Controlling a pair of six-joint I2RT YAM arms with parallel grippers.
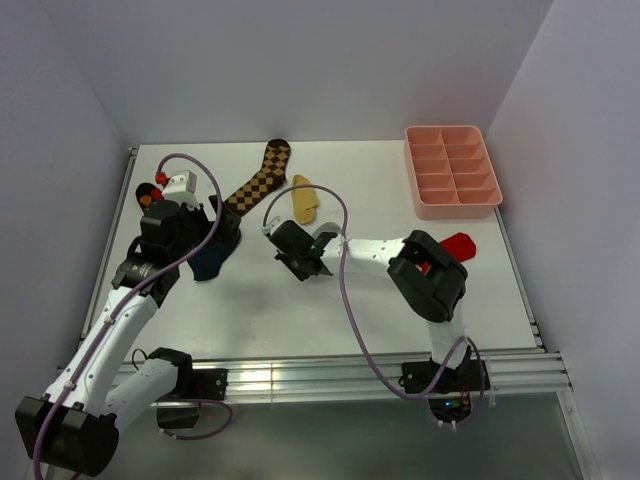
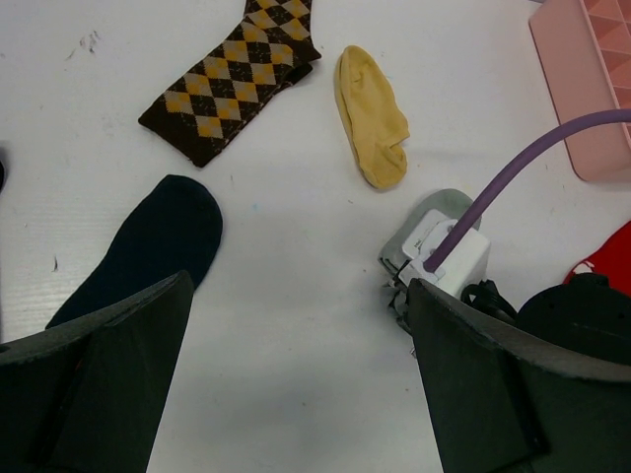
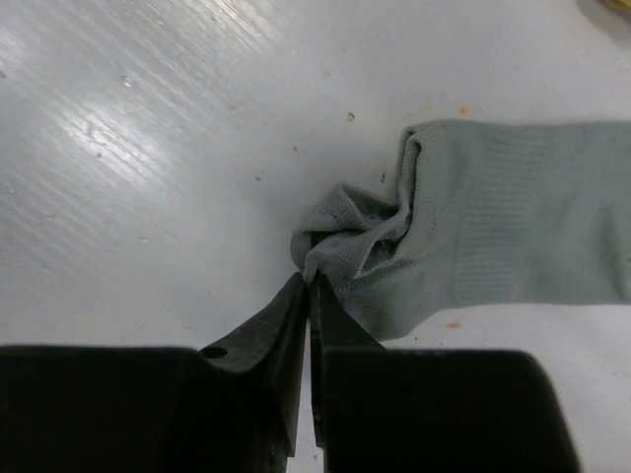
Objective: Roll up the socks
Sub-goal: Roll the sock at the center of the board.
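The grey sock, flat on the table, is pinched at its bunched edge by the closed right gripper; that edge should be rolled tightly and evenly; the left gripper is spread wide, empty.

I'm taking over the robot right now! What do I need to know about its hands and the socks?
Left gripper: open, holding nothing, over the navy sock.
Right gripper: shut, pinching the bunched edge of the grey sock; the rest of that sock lies flat.
Yellow sock: lying flat beside the checkered sock, with no gripper on it.
Done: no sock is rolled yet.
Left: roll the grey one, then the navy and yellow ones.
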